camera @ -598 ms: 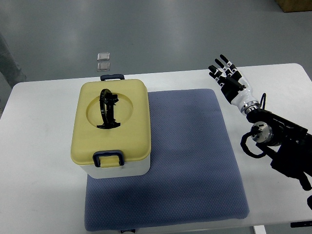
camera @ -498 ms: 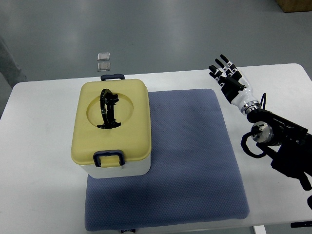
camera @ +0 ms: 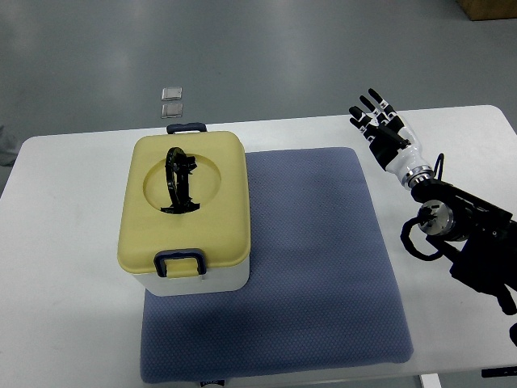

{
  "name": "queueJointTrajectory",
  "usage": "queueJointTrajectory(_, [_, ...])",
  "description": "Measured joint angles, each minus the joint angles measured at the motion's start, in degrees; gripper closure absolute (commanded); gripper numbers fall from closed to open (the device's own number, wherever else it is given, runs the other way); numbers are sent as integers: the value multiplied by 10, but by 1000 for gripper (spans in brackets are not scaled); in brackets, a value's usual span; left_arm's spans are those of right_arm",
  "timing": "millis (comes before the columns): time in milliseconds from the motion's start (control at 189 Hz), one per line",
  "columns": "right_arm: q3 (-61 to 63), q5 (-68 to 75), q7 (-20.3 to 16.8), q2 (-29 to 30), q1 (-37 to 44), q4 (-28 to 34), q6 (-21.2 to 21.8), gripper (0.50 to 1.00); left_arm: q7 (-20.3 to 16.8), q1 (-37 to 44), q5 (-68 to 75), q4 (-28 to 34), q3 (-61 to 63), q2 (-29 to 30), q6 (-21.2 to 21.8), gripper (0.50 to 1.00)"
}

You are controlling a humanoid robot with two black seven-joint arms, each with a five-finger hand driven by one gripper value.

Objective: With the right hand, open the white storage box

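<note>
The white storage box stands on the left part of a blue mat. Its pale yellow lid is closed, with a black folding handle lying in a round recess on top. Dark blue latches sit at the near side and the far side. My right hand hovers over the table's far right, well clear of the box, fingers spread and holding nothing. Its black arm comes in from the right edge. No left arm shows.
The white table carries the mat. On the grey floor beyond the table's far edge lie two small square plates. A black cable loops beside the right wrist.
The right hand has shifted slightly to the right and up in the picture, turning a little at the wrist. The box has not moved.
</note>
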Motion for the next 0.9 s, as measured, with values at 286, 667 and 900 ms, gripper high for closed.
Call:
queueJointTrajectory(286, [0, 0, -1, -2, 0, -4, 0, 570, 0, 0, 1, 0, 0, 0, 0, 500])
queueJointTrajectory(667, [2, 2, 0, 0, 1, -7, 0, 570, 0, 0, 1, 0, -1, 0, 0, 500])
queueJointTrajectory(900, [0, 0, 0, -3, 9, -1, 0, 570, 0, 0, 1, 0, 0, 0, 0, 500])
